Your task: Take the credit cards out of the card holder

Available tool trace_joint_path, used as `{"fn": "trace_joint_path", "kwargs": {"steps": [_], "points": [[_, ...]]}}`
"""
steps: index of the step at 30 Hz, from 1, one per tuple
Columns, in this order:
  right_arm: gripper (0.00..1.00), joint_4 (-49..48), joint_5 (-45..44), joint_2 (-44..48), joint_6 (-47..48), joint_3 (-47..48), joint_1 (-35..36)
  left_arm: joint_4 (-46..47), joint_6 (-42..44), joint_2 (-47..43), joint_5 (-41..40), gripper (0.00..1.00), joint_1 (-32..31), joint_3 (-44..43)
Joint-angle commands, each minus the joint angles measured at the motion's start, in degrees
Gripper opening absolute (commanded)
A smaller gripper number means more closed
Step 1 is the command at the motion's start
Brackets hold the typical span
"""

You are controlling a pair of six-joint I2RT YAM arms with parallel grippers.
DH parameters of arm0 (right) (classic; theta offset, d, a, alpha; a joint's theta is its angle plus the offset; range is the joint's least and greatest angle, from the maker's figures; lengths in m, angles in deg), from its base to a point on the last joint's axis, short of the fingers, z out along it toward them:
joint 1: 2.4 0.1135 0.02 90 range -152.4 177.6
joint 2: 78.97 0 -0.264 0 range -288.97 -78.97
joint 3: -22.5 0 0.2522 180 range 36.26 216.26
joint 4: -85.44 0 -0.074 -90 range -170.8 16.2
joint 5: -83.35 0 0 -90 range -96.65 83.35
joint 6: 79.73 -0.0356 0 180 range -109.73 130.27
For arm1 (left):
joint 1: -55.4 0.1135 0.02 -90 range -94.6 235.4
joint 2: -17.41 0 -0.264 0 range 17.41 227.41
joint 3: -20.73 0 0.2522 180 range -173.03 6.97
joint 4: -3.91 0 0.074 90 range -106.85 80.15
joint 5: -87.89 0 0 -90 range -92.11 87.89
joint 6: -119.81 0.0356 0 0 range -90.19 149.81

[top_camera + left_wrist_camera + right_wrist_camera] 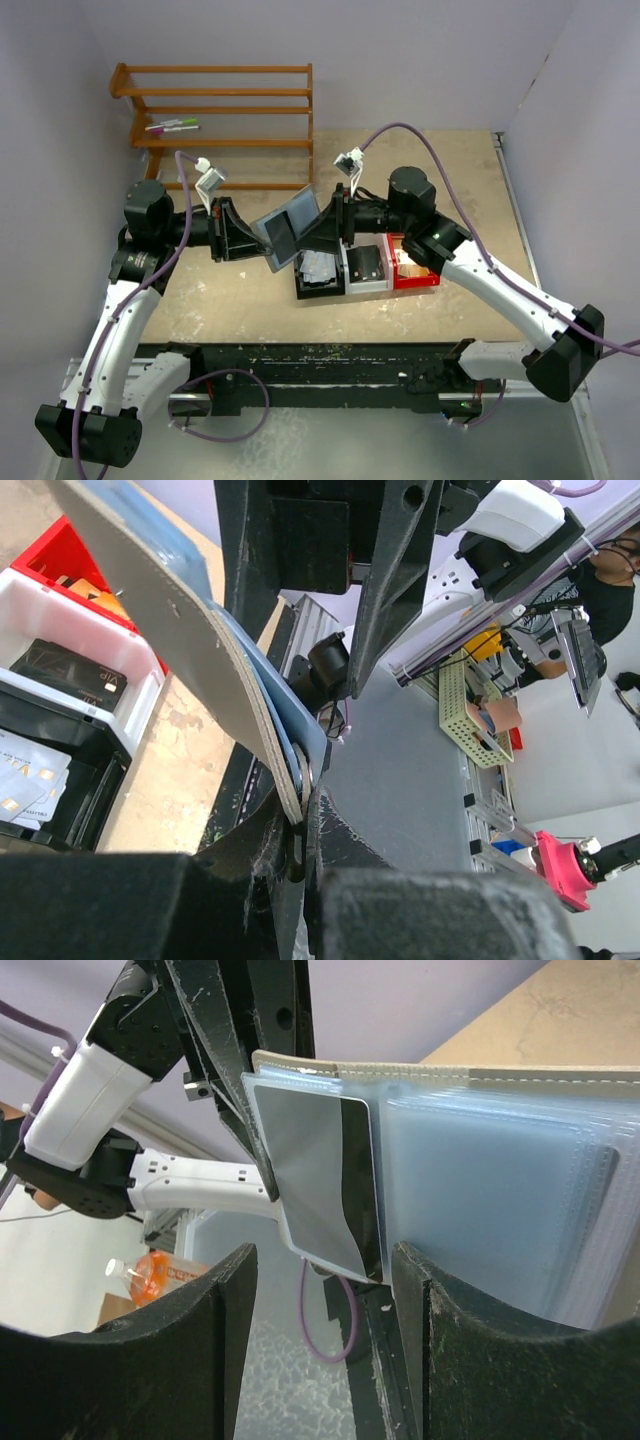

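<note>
Some credit cards (28, 780) are lying in the bins (367, 287) just right of centre, so most looks done. One black card (310, 1160) is sticking out of the card holder (287, 232), a blue-grey wallet with clear sleeves, hanging mid-frame. The left gripper (300, 815) is clamping its edge. The right gripper (325, 1300) is gaping around the card without pinching it.
</note>
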Motion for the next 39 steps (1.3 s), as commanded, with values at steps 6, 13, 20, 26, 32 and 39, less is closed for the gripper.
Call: {"fn": "trace_joint_path", "kwargs": {"steps": [6,13,20,26,32,39], "points": [[0.56,-4.81,2.53,-3.19,0.25,5.08,2.91,2.12,2.73,-0.71,2.29,0.00,0.04,-3.03],[0.50,-4.29,4.04,-2.02,-0.68,3.29,3.12,1.89,3.02,-0.81,2.71,0.00,0.03,-3.16],[0.47,-12.84,7.28,0.10,-5.64,-2.46,2.94,2.76,1.94,-1.21,3.58,0.00,0.03,-3.51],[0.45,-26.02,10.39,1.98,-12.80,-7.24,2.50,2.85,1.78,-1.87,4.08,0.00,0.03,-3.79],[0.42,-32.56,10.94,3.19,-16.77,-9.71,2.50,2.53,2.06,-2.07,3.96,0.00,0.01,-3.86],[0.31,-39.63,9.61,4.07,-21.13,-13.20,2.46,2.74,2.04,-2.09,3.73,0.00,0.03,-3.89]]}}
